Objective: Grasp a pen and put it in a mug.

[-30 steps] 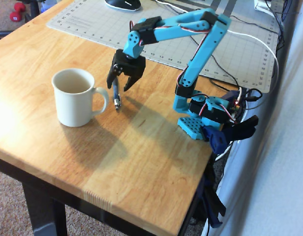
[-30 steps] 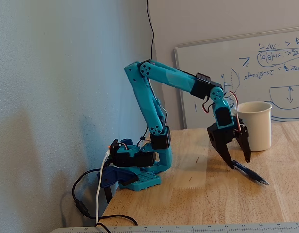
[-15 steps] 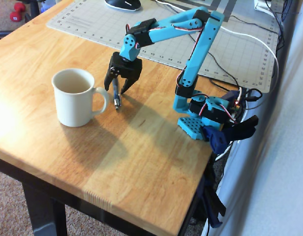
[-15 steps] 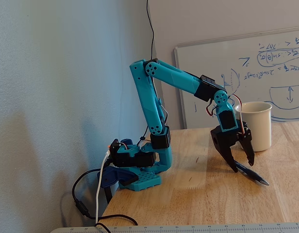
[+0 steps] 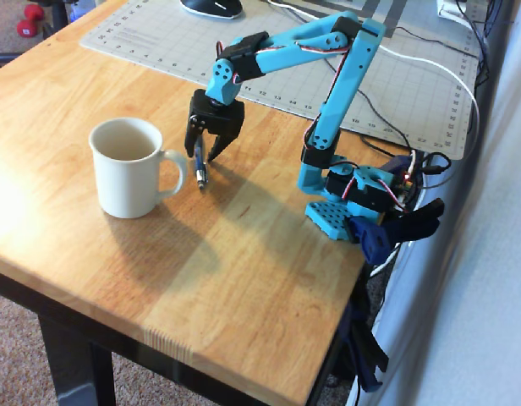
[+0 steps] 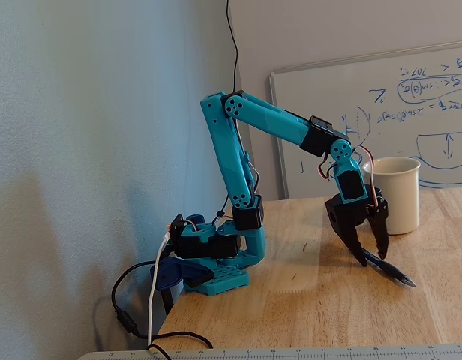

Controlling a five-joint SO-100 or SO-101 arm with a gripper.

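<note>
- My gripper (image 5: 203, 157) (image 6: 372, 257) pointed down at the tabletop (image 5: 244, 254) (image 6: 306, 300), with its black fingers spread a little and one on each side of the pen (image 5: 199, 166) (image 6: 387, 269).
- Neither view let me tell whether the fingers touched the pen; the gap between them looked wider than the pen.
- The pen lay flat on the wood, its silver tip toward the near edge in the overhead view.
- In that view the mug (image 5: 129, 167) stood upright just left of the pen, its handle turned toward it, and its pale inside held nothing.
- In the fixed view the mug (image 6: 397, 193) stood behind my gripper, farther from the camera, before a whiteboard (image 6: 411, 112).
- A cutting mat (image 5: 269, 59) covered the far part of the tabletop.
</note>
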